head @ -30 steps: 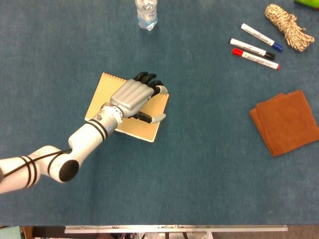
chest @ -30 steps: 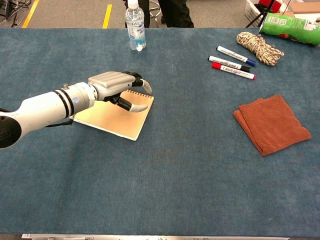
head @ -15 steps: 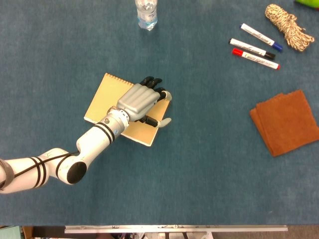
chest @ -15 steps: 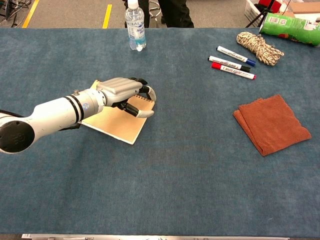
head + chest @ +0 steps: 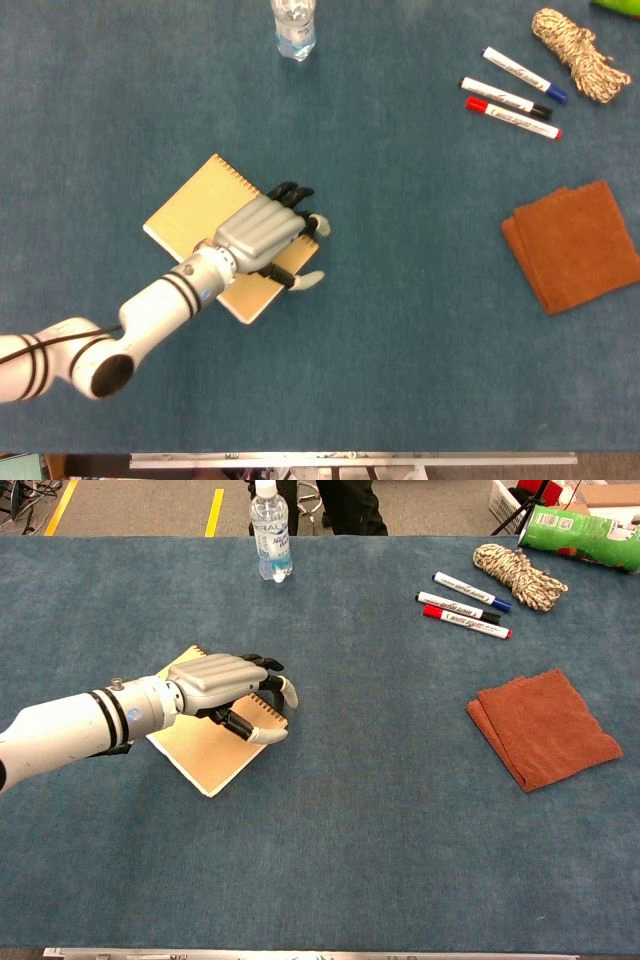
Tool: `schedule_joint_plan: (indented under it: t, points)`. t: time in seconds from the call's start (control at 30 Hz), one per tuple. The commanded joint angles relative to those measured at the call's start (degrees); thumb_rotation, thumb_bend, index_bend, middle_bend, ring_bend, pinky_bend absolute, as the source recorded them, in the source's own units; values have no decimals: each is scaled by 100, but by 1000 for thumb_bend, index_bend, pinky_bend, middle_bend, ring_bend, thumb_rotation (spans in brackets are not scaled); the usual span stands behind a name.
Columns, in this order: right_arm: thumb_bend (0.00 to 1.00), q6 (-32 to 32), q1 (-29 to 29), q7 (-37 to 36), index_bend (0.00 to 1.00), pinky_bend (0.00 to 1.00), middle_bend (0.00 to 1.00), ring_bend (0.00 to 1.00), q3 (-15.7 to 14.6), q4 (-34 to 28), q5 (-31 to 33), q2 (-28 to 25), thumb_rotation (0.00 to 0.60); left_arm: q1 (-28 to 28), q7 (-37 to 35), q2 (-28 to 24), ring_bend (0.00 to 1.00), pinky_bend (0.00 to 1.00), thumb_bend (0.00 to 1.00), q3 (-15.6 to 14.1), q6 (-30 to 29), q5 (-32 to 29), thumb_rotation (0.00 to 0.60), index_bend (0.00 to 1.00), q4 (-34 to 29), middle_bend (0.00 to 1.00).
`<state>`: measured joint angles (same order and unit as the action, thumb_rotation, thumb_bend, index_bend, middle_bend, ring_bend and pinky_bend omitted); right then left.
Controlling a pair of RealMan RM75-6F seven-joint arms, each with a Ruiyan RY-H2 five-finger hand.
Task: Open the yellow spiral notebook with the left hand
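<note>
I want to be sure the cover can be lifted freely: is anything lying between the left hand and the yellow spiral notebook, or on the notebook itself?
Nothing visible does. The left hand already rests flat on the yellow spiral notebook, fingers curled at its spiral edge. Apart from the hand, the notebook's cover is bare, and the water bottle, markers and brown cloth all lie well away.

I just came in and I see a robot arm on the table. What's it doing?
The robot's left hand is resting on a yellow notebook that lies flat on the blue table, fingers curled at the edge with the spiral. The notebook is closed; the job is to open it. A water bottle, three markers, some rope and a brown cloth lie untouched. The right hand isn't in view.
</note>
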<state>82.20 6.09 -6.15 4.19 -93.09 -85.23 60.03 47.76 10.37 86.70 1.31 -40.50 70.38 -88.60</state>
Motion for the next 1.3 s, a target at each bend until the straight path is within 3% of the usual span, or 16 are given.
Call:
schedule_joint_plan:
  t: [0.03,0.33,0.53,0.7,1.03,1.3]
  points:
    - [193,23,-6,6,378,298,298,185,-2,-18,-19,0,600,-146,-99,-305,10,0,262,-209,-93,230,221,242,-316,330]
    - [193,148,-65,18,378,298,298,185,-22,-79,-88,-14,600,-489,-326,-954,15,0,262,-645,-469,898,223,243,-856,341]
    - [192,182,-90,-20,378,298,298,185,-38,-41,-111,9,600,-731,-708,-1045,18,0,262,-548,-1059,1279,324,242,-834,302]
    - [192,183,-111,-113,378,298,298,185,-45,57,-85,58,600,-632,-840,-876,16,0,262,-367,-912,1170,330,233,-713,266]
    - [193,196,-168,-268,378,298,298,185,-39,224,-5,67,600,-367,-434,-186,0,0,262,-130,-362,571,331,207,-222,203]
    - [193,202,-210,-347,378,298,298,185,-48,302,25,80,600,-263,-157,0,0,0,262,-62,-202,264,331,205,-85,203]
